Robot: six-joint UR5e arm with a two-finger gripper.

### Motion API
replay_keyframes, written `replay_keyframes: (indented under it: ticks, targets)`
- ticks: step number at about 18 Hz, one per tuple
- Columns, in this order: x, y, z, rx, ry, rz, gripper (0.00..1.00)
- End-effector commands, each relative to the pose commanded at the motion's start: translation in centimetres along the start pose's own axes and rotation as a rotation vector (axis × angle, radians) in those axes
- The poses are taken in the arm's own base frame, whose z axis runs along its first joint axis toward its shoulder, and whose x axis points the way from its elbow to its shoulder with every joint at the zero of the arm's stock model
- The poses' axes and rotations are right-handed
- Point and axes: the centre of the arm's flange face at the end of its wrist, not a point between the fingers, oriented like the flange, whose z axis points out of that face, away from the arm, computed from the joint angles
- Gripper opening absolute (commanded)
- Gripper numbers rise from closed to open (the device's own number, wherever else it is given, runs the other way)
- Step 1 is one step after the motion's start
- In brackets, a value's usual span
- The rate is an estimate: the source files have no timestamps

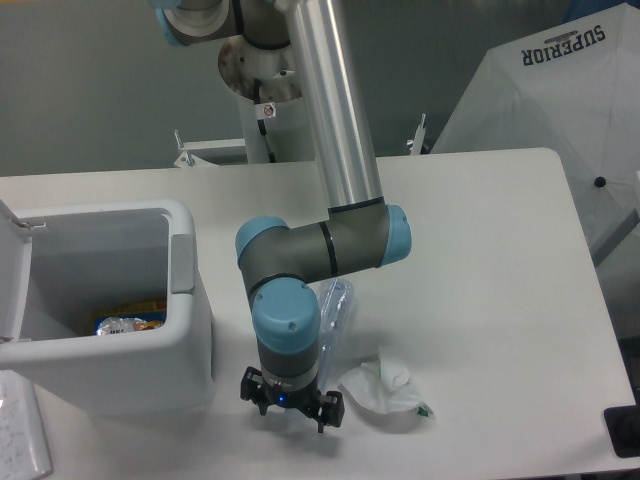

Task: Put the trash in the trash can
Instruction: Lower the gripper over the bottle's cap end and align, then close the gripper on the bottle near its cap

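A crushed clear plastic bottle lies on the table, half hidden behind my wrist. Just right of it lies a crumpled translucent white wrapper with a small green bit at its right end. My gripper points down near the table's front edge, left of the wrapper and in front of the bottle; its fingers are open, and nothing shows in them. The white trash can stands at the left with its lid swung open.
Inside the trash can lies a yellow-blue foil snack wrapper. A white umbrella-like sheet stands beyond the table's right edge. A dark object sits at the lower right corner. The arm's base post rises behind the table.
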Motion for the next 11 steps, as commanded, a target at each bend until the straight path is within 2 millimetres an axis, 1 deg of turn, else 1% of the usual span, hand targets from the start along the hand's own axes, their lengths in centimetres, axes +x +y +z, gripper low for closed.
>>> replay_keyframes:
  ticks: [3,7,11]
  targets:
    - [0.32,0.46,-0.17,-0.003,0.004,0.015,1.00]
    - [0.14,0.22,-0.11,0.000,0.000,0.014,0.90]
    - [0.02,0.04,0.14,0.000,0.000,0.014,0.90]
